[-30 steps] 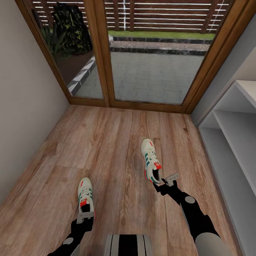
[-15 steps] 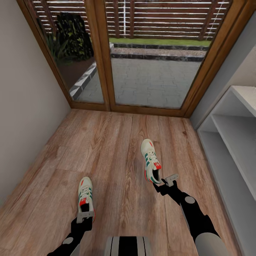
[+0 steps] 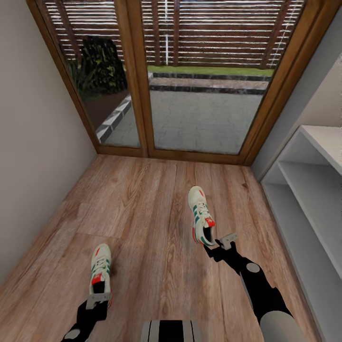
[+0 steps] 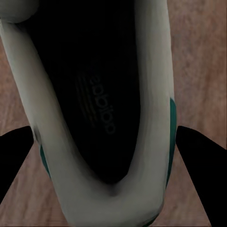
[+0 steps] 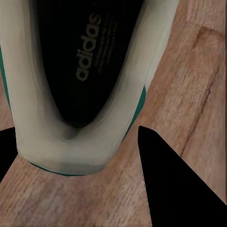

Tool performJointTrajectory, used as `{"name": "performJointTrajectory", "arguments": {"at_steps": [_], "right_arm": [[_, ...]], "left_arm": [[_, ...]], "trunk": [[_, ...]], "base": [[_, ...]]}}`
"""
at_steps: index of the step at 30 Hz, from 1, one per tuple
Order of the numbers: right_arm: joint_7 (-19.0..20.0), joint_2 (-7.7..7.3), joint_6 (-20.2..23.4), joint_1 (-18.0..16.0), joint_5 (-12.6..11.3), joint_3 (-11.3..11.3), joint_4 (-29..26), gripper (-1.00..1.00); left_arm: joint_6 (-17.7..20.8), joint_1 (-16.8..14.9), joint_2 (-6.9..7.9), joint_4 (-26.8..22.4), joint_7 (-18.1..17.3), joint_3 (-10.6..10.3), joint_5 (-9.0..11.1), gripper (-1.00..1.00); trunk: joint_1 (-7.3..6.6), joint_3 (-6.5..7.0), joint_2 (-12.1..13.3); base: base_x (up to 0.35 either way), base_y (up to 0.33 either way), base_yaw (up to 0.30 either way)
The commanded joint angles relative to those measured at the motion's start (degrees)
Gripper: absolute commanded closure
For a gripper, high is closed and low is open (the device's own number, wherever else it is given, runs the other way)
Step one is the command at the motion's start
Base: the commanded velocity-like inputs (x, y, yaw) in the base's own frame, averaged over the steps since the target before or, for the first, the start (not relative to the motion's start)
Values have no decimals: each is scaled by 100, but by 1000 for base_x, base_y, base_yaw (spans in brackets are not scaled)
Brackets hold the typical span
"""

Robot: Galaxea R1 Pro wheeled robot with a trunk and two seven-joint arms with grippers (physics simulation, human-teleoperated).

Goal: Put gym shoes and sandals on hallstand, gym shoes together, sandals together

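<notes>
Counting two gym shoes here: one (image 3: pixel 201 215) nearer the hallstand (image 3: pixel 304 199), the other (image 3: pixel 100 273) further from it. Two robot arms, one hallstand, one glass door.

Black jointed arms, black gripper (image 3: pixel 227 240) fingers, grey forearm shell, striped trunk top.

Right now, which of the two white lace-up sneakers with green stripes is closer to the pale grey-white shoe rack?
The white green-striped sneaker at the right gripper; the rack stands on that side. The other sneaker, at the left gripper, sits nearer the opposite wall.
</notes>
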Motion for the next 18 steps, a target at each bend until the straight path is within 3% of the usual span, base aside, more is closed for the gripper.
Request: {"name": "performJointTrajectory", "arguments": {"at_steps": [1, 4, 6, 10, 18], "right_arm": [[30, 3, -38, -4, 61, -43, 5, 100], [22, -10, -39, -3, 68, -47, 10, 100], [12, -145, -39, 3, 75, -55, 17, 100], [-88, -190, -60, 125, 69, -62, 20, 100], [-1270, -191, -134, 621, 43, -60, 162, 100]], "left_arm": [[-27, 73, 25, -4, -7, 41, -59, 100], [-34, 203, 64, -17, -4, 57, -46, 100], [-44, 355, 88, -25, -1, 92, -22, 100], [-46, 420, 90, -29, -1, 98, -19, 100], [-245, 449, 86, 3, -1, 89, -31, 100]], "trunk": [[-3, 19, 0], [-11, 86, 4], [-16, 133, 7], [-27, 249, 12], [-165, 469, 259]], "base": [[0, 0, 0], [0, 0, 0], [0, 0, 0], [0, 0, -41], [0, 0, -71]]}}
